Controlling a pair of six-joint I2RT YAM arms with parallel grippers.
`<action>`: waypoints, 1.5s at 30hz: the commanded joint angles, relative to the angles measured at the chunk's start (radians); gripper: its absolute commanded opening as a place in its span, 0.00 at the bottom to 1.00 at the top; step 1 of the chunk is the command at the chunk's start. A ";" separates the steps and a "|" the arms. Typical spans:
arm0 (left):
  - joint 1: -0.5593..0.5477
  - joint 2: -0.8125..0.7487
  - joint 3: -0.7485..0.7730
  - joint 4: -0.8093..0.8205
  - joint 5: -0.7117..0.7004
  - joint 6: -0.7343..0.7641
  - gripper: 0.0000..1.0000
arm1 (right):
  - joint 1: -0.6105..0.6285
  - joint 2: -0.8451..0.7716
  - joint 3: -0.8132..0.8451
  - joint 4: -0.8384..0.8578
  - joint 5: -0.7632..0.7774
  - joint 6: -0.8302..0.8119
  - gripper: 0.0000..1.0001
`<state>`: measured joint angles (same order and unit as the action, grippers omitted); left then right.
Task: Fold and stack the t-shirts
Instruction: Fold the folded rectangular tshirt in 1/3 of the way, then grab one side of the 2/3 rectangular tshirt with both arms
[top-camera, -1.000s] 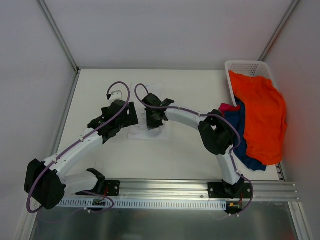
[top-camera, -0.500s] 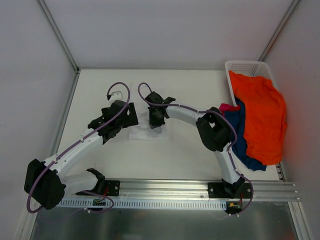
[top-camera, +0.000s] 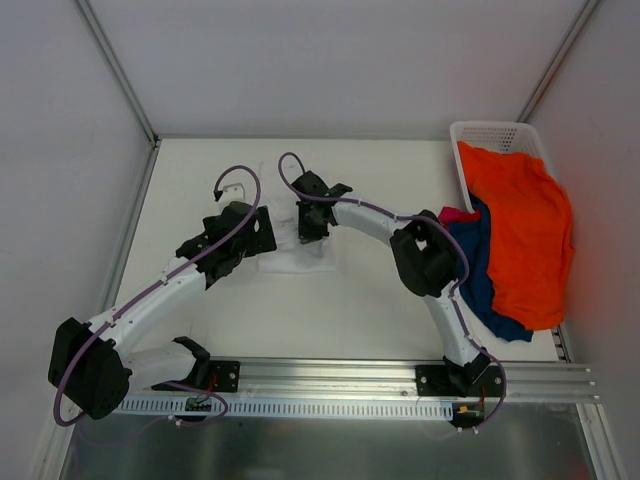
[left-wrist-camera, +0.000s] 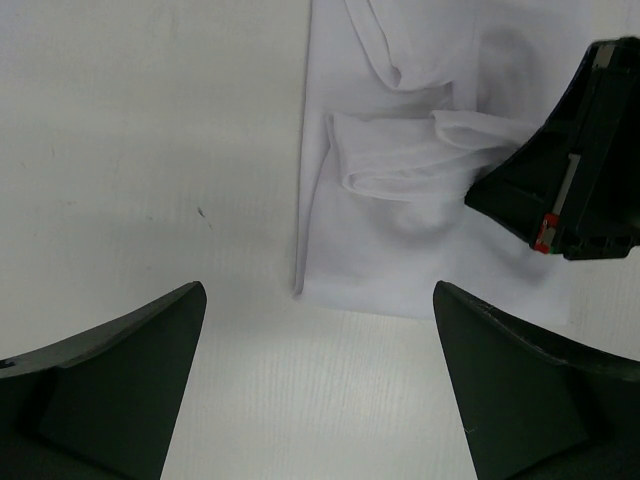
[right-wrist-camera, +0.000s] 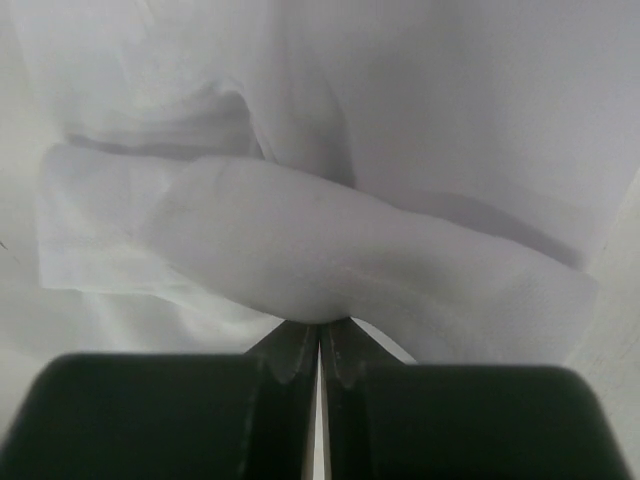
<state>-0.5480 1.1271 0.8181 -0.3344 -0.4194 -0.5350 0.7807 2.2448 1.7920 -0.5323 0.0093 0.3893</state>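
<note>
The white t-shirt (top-camera: 296, 263) lies partly folded on the table between the two arms. My right gripper (top-camera: 309, 229) hangs over it, shut on a bunched fold of the white cloth (right-wrist-camera: 330, 250), with the jaws pressed together under the fold (right-wrist-camera: 320, 335). My left gripper (top-camera: 262, 232) stands open just left of the shirt, with only bare table between its fingers (left-wrist-camera: 320, 380). In the left wrist view the shirt's left edge and a rolled sleeve (left-wrist-camera: 400, 170) show, with the right gripper (left-wrist-camera: 580, 170) beside them. The orange t-shirt (top-camera: 520, 230), the navy one (top-camera: 482, 285) and the magenta one (top-camera: 455, 214) are piled at the right.
A white lattice basket (top-camera: 490, 131) stands at the back right, with the orange shirt draped over it and onto the table. White walls with metal posts enclose the table. A metal rail (top-camera: 330, 375) holding both arm bases runs along the near edge.
My right gripper has moved toward the back of the table, drawing the white fold with it. The left arm has stayed still.
</note>
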 joint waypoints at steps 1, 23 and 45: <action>0.008 -0.001 -0.013 0.018 0.013 -0.011 0.99 | -0.024 0.033 0.142 -0.029 0.006 -0.038 0.00; 0.002 -0.024 -0.045 0.029 0.010 -0.013 0.99 | -0.181 -0.212 0.180 0.100 0.170 -0.225 1.00; 0.204 0.079 -0.436 0.606 0.478 -0.128 0.99 | -0.230 -0.670 -1.027 0.814 -0.294 0.144 0.99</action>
<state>-0.3588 1.1900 0.4046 0.1761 -0.0044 -0.6434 0.5575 1.5318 0.7788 0.1078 -0.2047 0.4652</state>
